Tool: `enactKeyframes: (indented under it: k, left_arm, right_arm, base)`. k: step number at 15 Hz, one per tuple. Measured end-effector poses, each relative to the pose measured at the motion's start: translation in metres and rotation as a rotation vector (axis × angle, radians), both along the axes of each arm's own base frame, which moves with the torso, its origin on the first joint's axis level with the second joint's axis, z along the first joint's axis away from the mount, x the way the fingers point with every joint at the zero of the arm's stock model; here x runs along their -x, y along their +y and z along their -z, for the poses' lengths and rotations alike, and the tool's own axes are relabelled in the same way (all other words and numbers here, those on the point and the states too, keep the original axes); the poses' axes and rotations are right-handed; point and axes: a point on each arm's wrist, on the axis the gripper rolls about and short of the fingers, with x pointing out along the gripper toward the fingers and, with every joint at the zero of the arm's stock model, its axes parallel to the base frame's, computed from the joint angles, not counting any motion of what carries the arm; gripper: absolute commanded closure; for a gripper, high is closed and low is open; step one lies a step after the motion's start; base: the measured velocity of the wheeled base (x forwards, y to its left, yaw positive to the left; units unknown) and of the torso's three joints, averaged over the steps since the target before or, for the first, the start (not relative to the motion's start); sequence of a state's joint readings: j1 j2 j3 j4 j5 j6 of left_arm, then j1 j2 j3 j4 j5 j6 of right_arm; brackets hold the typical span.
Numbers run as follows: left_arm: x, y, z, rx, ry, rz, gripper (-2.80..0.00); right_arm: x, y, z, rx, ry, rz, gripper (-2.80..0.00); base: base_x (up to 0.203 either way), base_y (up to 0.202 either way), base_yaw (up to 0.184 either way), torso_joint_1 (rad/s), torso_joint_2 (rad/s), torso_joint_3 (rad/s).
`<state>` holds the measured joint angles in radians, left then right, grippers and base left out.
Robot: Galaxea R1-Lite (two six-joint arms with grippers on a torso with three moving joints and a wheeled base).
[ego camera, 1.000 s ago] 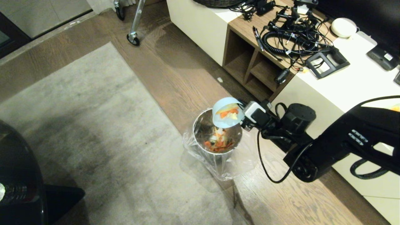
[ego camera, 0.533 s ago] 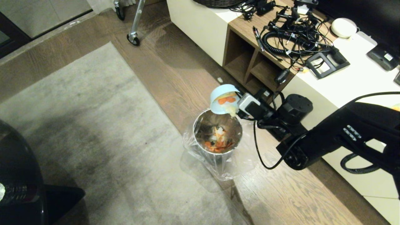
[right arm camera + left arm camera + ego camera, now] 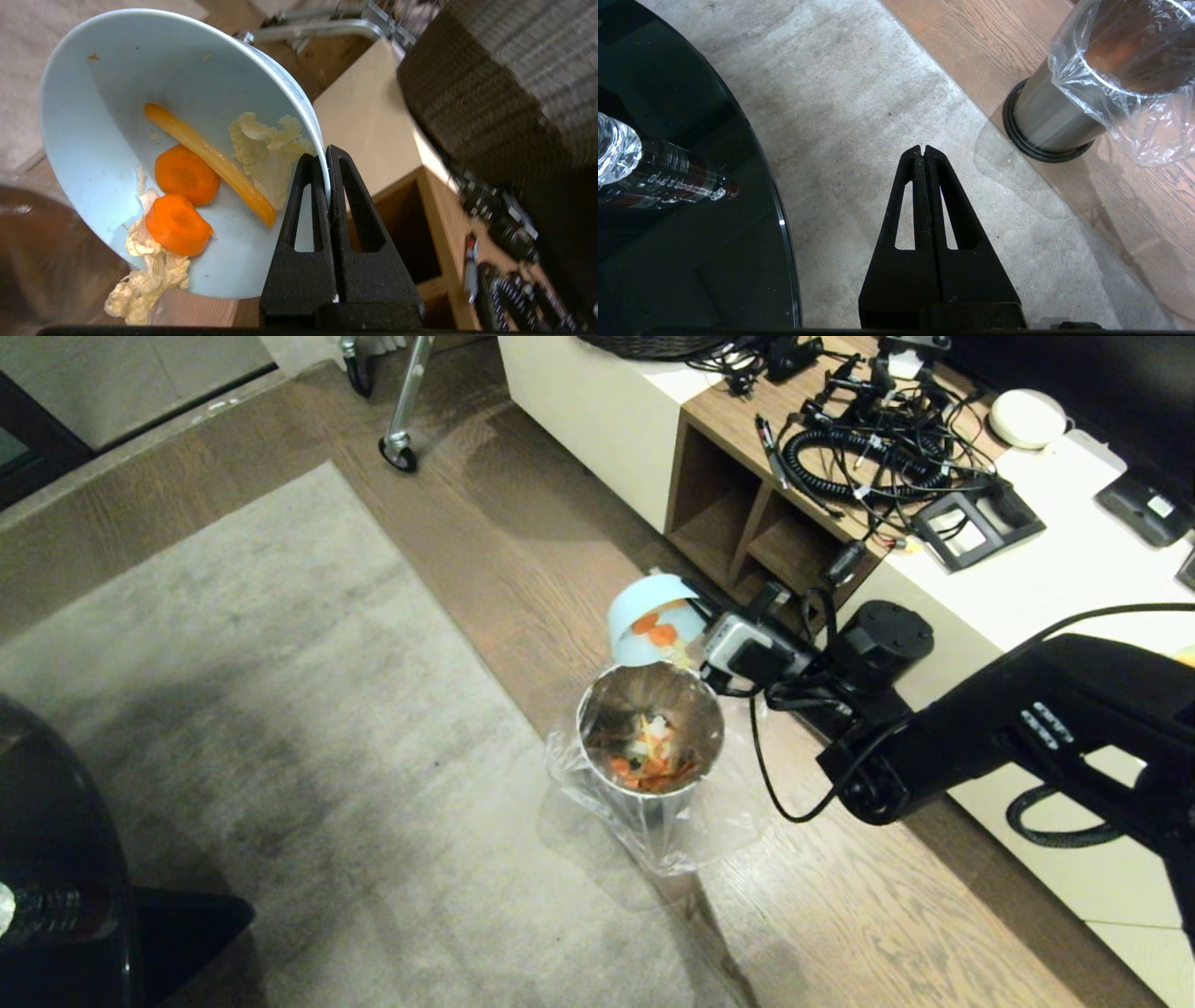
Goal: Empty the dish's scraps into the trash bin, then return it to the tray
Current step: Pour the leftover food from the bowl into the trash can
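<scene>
Head view: right gripper [image 3: 695, 639] jaws clamped on tilted dish [image 3: 644, 621] rim above trash bin [image 3: 651, 747].

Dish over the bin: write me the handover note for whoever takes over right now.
Right gripper: shut on the rim of the dish, held steeply tilted above the trash bin.
Left gripper: shut, empty, parked over the rug.
Done: some scraps already lie in the bin.
Left: carrot slices and pale bits still cling inside the dish; shake them out, then return the dish to the tray, which is not in view.
</scene>
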<state>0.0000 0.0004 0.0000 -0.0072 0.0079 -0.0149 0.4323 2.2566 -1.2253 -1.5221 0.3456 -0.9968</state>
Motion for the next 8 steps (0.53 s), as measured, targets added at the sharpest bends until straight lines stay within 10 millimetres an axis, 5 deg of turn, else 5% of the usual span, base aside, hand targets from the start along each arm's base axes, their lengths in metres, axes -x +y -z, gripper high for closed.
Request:
enactKeyframes:
  k: [8]
  left_arm:
    - [0.0, 0.0, 0.0, 0.0, 0.0, 0.0, 0.0]
  right_arm:
    - [-0.009, 0.004, -0.021, -0.023, -0.112, 0.011, 0.0]
  base:
    - [0.0, 0.0, 0.0, 0.0, 0.0, 0.0]
